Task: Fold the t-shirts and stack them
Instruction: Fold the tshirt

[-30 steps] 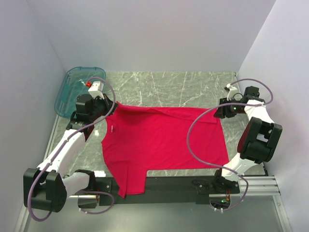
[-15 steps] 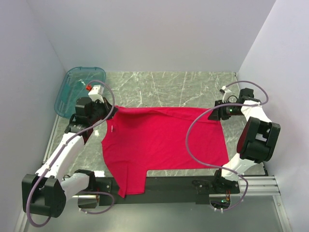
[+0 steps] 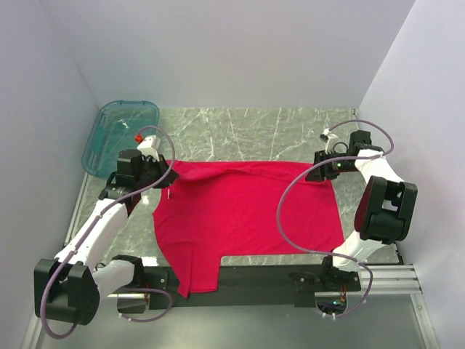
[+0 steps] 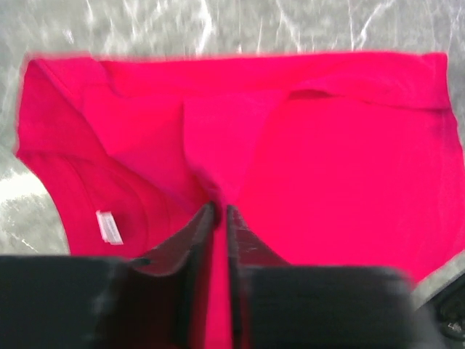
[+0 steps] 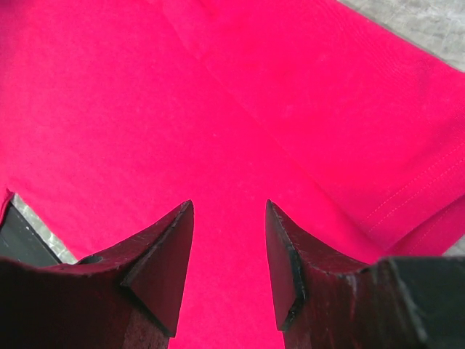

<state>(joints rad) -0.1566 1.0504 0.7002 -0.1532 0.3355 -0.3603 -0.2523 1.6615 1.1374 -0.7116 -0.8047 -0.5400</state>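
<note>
The left gripper point(image 4: 220, 207) had its jaws all but closed. A raised ridge of the red t-shirt point(image 3: 247, 211) seemed pinched between them, though the blurred wrist view left the grip a little uncertain. The right gripper point(image 5: 229, 203) had its jaws roughly half apart, holding nothing, over the shirt's back corner on the side away from the teal tub point(image 3: 116, 131). The shirt lay spread on the marble desk point(image 3: 254, 131), with its white neck label point(image 4: 109, 227) at the end near the tub.

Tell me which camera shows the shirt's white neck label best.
Left wrist: the white neck label lies clear and large on the red t-shirt. The top view shows it at most as a tiny pale speck; the right wrist sees only red cloth.
</note>
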